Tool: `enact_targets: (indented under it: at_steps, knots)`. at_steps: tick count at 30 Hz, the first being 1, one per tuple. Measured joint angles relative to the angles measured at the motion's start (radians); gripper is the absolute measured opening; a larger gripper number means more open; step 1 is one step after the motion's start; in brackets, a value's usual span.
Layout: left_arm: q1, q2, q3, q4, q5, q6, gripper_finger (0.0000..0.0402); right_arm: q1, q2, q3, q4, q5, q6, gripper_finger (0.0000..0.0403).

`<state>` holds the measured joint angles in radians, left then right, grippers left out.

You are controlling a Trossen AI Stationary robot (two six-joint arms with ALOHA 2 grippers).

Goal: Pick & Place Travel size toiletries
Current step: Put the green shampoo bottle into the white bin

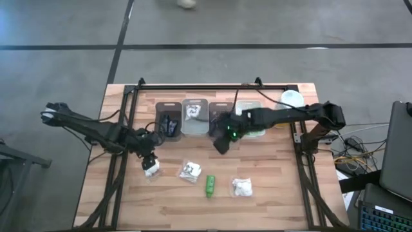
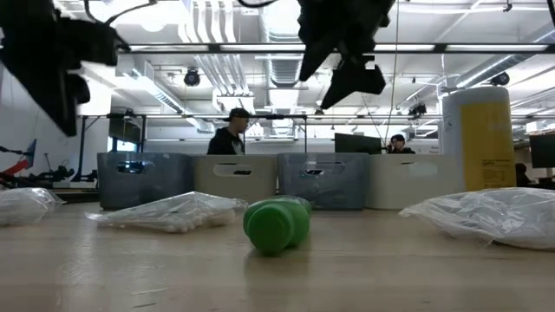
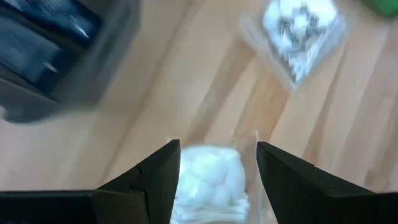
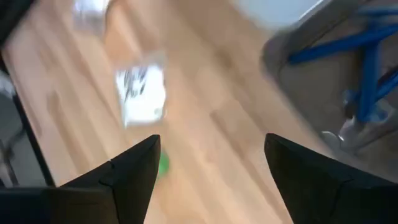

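Between the left pincer's (image 3: 214, 165) spread fingers lies a white packet (image 3: 211, 180).

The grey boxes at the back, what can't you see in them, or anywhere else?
- Bins, low view: walls hide contents.
- Third bin, high view: right arm covers it.
- Packet, left wrist view: cut off at the edge between the open left gripper.
- Razors, right wrist view: blurred.

Overhead, table-level, 2 wrist cameras — all share the green bottle (image 1: 210, 185).
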<state>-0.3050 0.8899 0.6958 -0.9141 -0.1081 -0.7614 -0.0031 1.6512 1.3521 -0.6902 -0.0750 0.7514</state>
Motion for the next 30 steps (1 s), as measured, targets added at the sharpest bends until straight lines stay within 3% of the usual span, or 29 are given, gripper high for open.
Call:
enact_targets:
  at_steps: [6, 16, 21, 30]
  knots:
    - [0.000, 0.004, -0.087, 0.089, 0.097, -0.059, 0.0216, 0.079, 0.006, -0.005, -0.086, -0.004, 0.042, 0.0287]
    - [0.000, 0.003, -0.147, 0.120, 0.110, -0.089, 0.0216, 0.105, 0.013, -0.053, -0.071, -0.053, 0.450, 0.0256]
    - [0.000, 0.003, -0.153, 0.122, 0.110, -0.066, 0.0216, 0.147, 0.035, -0.053, 0.014, -0.065, 0.556, 0.0250]
    - [0.000, 0.003, -0.186, 0.139, 0.105, -0.024, 0.0216, 0.204, 0.156, -0.027, 0.152, -0.082, 0.733, 0.0277]
